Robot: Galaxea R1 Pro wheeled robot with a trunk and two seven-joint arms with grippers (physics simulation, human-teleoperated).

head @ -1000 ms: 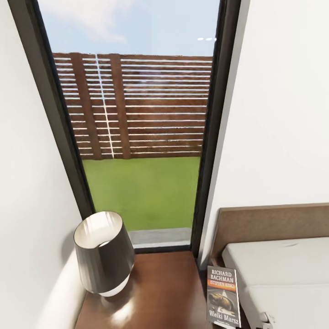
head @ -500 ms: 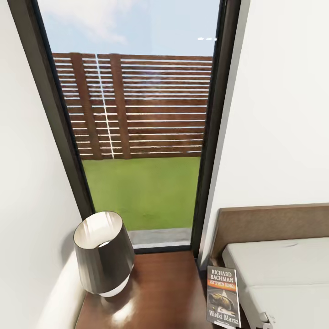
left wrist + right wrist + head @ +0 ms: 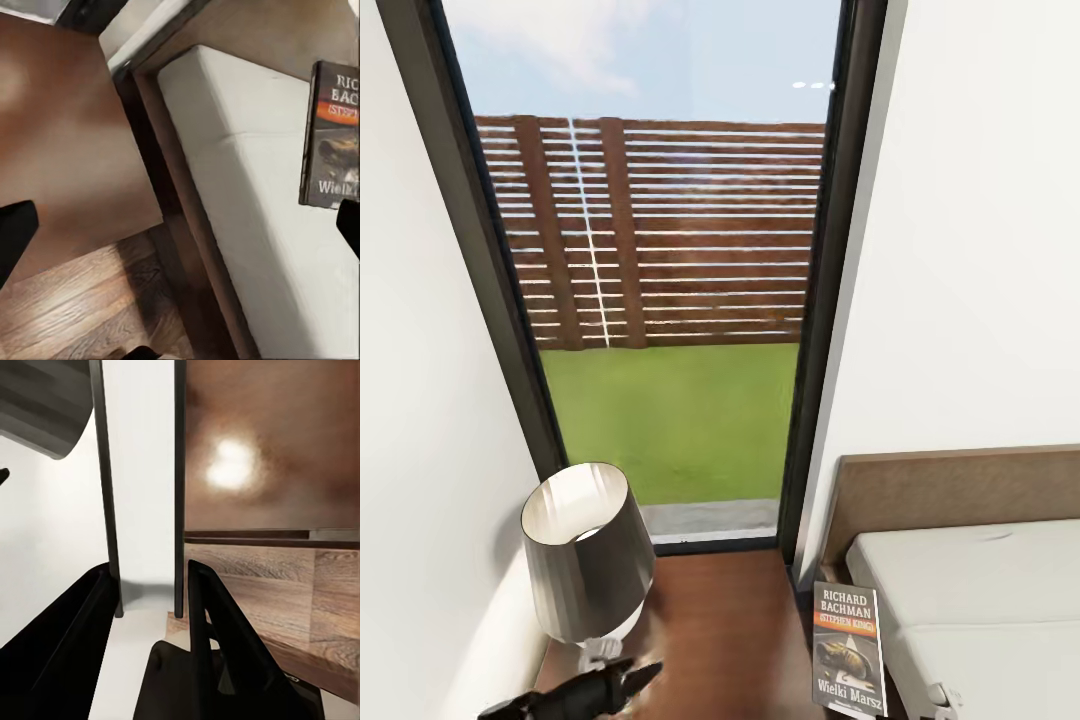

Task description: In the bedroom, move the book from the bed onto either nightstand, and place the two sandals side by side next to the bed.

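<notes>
**Right gripper clamps the book upright**

The right gripper (image 3: 150,592) pinches the book (image 3: 848,648) edge-on between black fingers (image 3: 214,622), at lower right between the nightstand (image 3: 720,620) and the bed (image 3: 970,580). The left gripper (image 3: 585,690) sits lower left, fingers spread wide, below the lamp (image 3: 585,550).

My left gripper (image 3: 622,683): matte black throughout, tapering to slim pointed fingers, with a small white fitting just behind it in the head view. My right gripper (image 3: 150,585): two flat, black, wedge-shaped fingers (image 3: 214,630) rising from a black block base, no markings legible.
</notes>
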